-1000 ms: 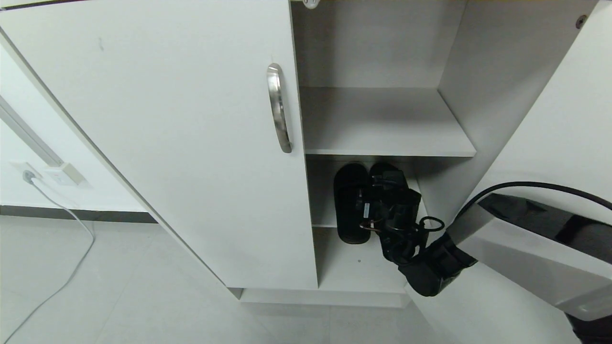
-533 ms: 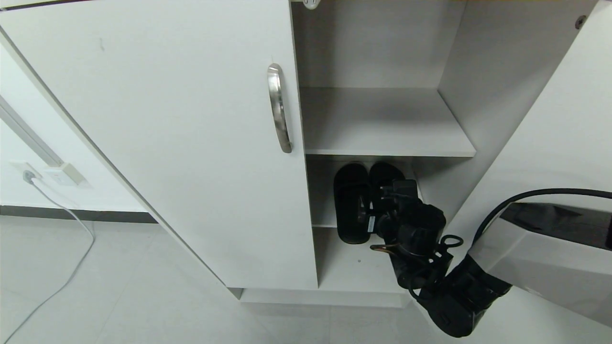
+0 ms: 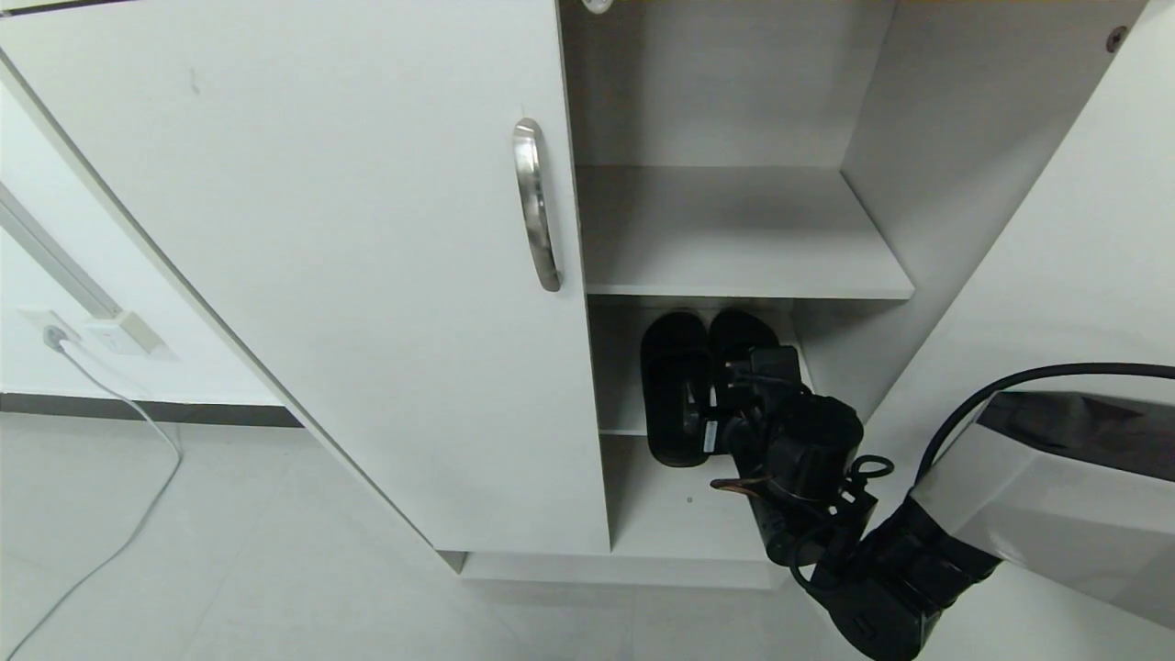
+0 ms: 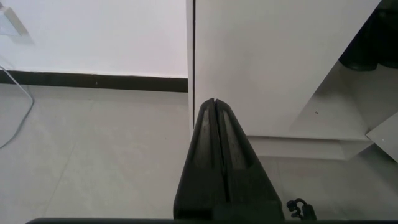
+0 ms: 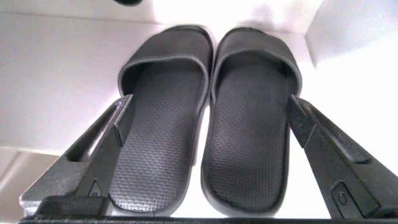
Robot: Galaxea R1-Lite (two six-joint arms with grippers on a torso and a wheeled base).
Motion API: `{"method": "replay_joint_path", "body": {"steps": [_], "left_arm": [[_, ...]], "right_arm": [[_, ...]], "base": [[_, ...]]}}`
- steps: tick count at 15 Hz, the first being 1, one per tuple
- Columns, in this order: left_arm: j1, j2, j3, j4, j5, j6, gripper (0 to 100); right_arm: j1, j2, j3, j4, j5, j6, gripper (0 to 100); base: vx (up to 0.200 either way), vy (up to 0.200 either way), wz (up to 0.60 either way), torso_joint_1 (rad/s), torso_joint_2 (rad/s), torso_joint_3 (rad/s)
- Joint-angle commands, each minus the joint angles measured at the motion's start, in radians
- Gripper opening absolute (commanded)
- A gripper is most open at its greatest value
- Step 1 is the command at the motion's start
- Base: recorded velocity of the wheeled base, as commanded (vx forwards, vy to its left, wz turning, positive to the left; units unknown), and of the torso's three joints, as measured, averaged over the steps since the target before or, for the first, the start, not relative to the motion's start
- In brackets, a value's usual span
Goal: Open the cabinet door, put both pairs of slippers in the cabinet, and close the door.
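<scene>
A pair of black slippers [image 3: 681, 386] lies side by side on the low shelf [image 3: 617, 404] of the white cabinet, toes toward the back and heels at the shelf's front edge. My right gripper [image 3: 748, 381] is just in front of the heels. In the right wrist view the slippers [image 5: 208, 143] lie between the spread fingers [image 5: 93, 165], and the right gripper [image 5: 210, 106] is open and holding nothing. My left gripper [image 4: 214, 106] is shut and empty, low over the floor near the bottom corner of the closed door [image 4: 273, 56].
The cabinet's right door [image 3: 1056, 266] stands open beside my right arm. The left door [image 3: 321, 257], with a metal handle [image 3: 537, 207], is closed. A bare upper shelf [image 3: 734, 239] sits above the slippers. A wall socket [image 3: 55, 338] with a cable is at the left over tiled floor [image 3: 229, 569].
My right arm has drawn back out of the cabinet, down and to the right. The slippers stay on the low shelf, and more of the right slipper now shows.
</scene>
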State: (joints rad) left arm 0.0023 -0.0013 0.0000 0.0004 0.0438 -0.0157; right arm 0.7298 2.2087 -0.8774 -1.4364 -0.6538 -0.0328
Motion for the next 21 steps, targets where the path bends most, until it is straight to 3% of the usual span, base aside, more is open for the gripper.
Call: {"method": "replay_joint_path", "body": {"steps": [1,3,21], "left_arm": [[0.001,0.001,0.0,0.0,0.001,-0.001,0],[0.001,0.001,0.0,0.0,-0.001,-0.001,0],[0.001,0.001,0.0,0.0,0.001,0.008,0]], "right_arm": [[0.002,-0.001,0.003,0.001,0.0,-0.001,100],[0.002,-0.001,0.006,-0.002,0.0,-0.001,100],[0.017,0.003,0.114,-0.045,0.0,0.004,100]], "base": [[-0.2,0.0,0.0,0.012,0.0,-0.002],[-0.2,0.0,0.0,-0.002,0.0,-0.002],[0.0,0.0,0.0,0.0,0.0,0.0]]}}
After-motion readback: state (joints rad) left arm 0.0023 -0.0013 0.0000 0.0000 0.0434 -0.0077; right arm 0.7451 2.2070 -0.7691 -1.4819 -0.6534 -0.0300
